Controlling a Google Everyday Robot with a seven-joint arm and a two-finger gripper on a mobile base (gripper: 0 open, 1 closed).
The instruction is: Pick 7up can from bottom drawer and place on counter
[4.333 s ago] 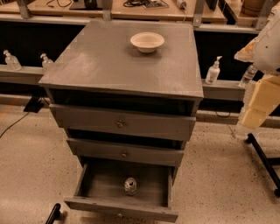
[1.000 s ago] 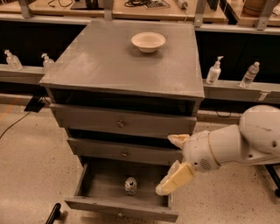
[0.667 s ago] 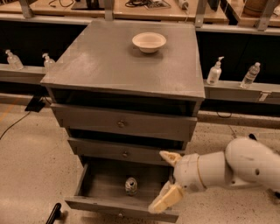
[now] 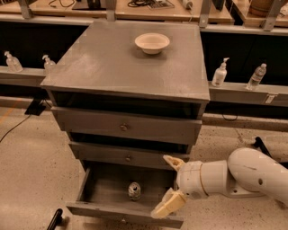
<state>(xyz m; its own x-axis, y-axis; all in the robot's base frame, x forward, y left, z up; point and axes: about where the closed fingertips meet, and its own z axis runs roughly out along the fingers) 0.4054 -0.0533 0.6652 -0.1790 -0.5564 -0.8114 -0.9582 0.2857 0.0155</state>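
The 7up can (image 4: 134, 191) stands upright on the floor of the open bottom drawer (image 4: 94, 210), near its middle. My gripper (image 4: 166, 186) reaches in from the right over the drawer's right part, a short way right of the can and apart from it. Its two cream fingers (image 4: 168, 204) are spread wide and hold nothing. The counter (image 4: 112, 67) is the grey slab on top of the cabinet, with a cream bowl (image 4: 152, 43) near its back.
Two shut drawer fronts with round knobs (image 4: 123, 127) sit above the open drawer. Plastic bottles (image 4: 219, 72) stand on low shelves left and right behind the cabinet. A light-wood workbench (image 4: 135, 6) runs along the back. A black object (image 4: 55, 219) lies on the floor at the lower left.
My arm has swung in from the right and come down; the gripper has moved left and lower, from beside the top drawer to over the open bottom drawer near the can.
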